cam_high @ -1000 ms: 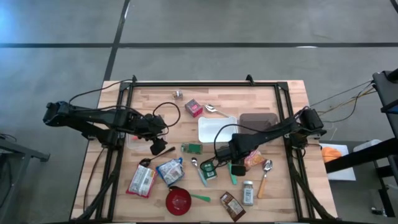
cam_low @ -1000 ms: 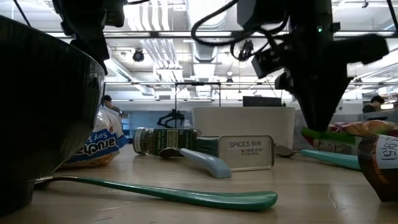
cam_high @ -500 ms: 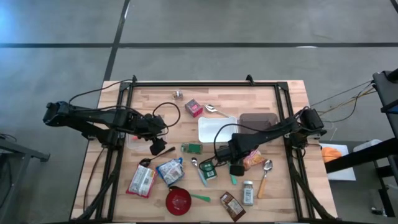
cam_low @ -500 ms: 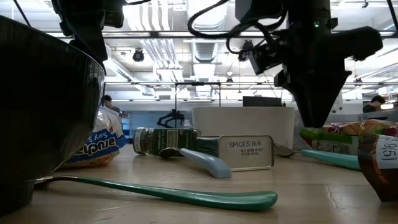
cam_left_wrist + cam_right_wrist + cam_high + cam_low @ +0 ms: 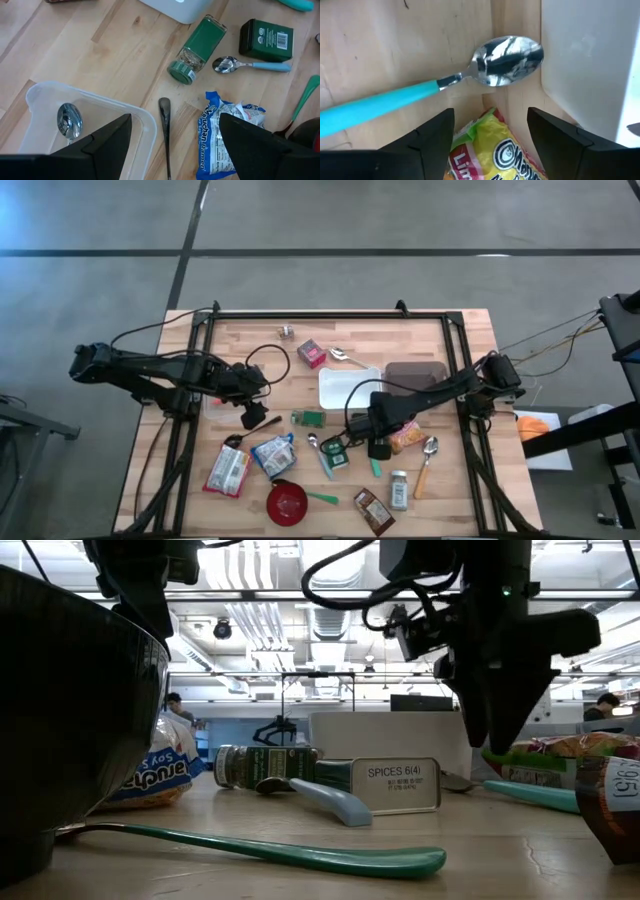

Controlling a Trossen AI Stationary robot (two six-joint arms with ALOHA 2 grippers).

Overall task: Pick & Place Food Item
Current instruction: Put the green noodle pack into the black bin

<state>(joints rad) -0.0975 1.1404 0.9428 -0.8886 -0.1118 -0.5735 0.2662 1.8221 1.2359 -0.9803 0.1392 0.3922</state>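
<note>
A yellow-and-green snack packet (image 5: 487,150) lies flat on the wooden table beside the white tray (image 5: 585,50). In the high view it (image 5: 408,438) is right of centre. My right gripper (image 5: 490,114) points straight down over the packet's end, open, with a finger on either side and nothing between them; it also shows in the high view (image 5: 379,448) and the low view (image 5: 492,740). A teal-handled spoon (image 5: 380,105) lies just beyond the packet. My left gripper (image 5: 252,418) hangs open above a clear plastic container (image 5: 75,115) that holds a metal spoon (image 5: 69,120).
Around the right gripper lie a green box (image 5: 265,37), a green spice jar (image 5: 192,52), a blue-and-white snack bag (image 5: 225,135), a small bottle (image 5: 399,490) and a wooden-handled spoon (image 5: 426,460). A red bowl (image 5: 287,502) sits near the front edge, a brown tray (image 5: 415,372) far right.
My right gripper has opened: in the low view its fingers met in one point and now stand apart. It has stayed over the same spot. The left arm has kept still.
</note>
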